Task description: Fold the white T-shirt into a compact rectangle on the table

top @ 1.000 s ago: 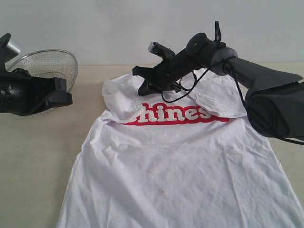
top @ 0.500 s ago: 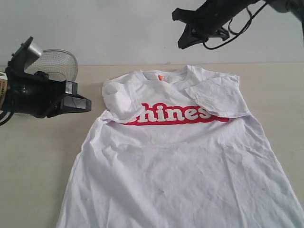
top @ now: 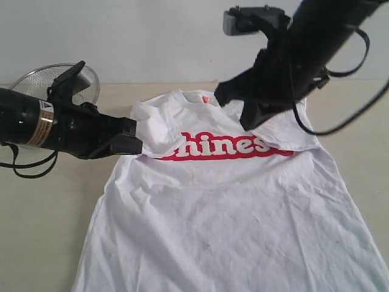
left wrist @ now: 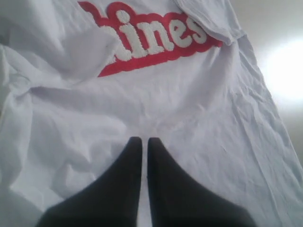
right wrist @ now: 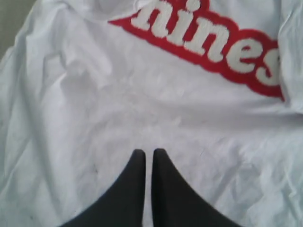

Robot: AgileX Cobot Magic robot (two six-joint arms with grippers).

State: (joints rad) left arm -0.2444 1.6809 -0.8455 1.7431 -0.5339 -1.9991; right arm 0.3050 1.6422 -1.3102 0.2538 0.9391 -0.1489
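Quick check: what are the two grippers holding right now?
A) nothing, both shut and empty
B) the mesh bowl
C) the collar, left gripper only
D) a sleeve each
A: the wrist views show the left gripper and the right gripper with jaws closed together and none of the T-shirt pinched between them.

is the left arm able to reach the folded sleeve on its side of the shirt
Probably yes: the left tool sits right beside that sleeve with nothing between them, though it is shut.
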